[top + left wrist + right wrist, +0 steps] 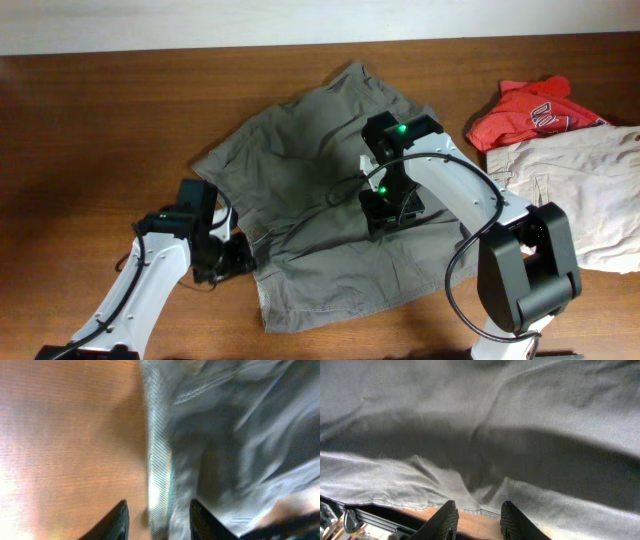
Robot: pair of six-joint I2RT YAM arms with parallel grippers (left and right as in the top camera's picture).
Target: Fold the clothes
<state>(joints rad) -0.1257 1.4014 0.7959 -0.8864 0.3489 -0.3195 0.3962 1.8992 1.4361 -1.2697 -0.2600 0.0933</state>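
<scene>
While the olive-grey shorts (300,180) lay spread and rumpled at the middle of the table (80,150), both arms were low over them. The left gripper (228,258) sat at the garment's eight o'clock side with its jaws partly open. In the left wrist view the stitched edge (159,475) ran between its fingers. The right gripper (392,212) stood about three o'clock of the cloth's centre, jaws likewise apart, with a hem (480,509) crossing the gap and bare wood showing below it. Neither held anything. The fabric looked light, limp and creased, and would likely sag and bunch when lifted, so the doubled, stitched edges seemed the firmest places to pinch. The red T-shirt (535,108) and beige shorts (585,190) lay apart toward two and three o'clock.
</scene>
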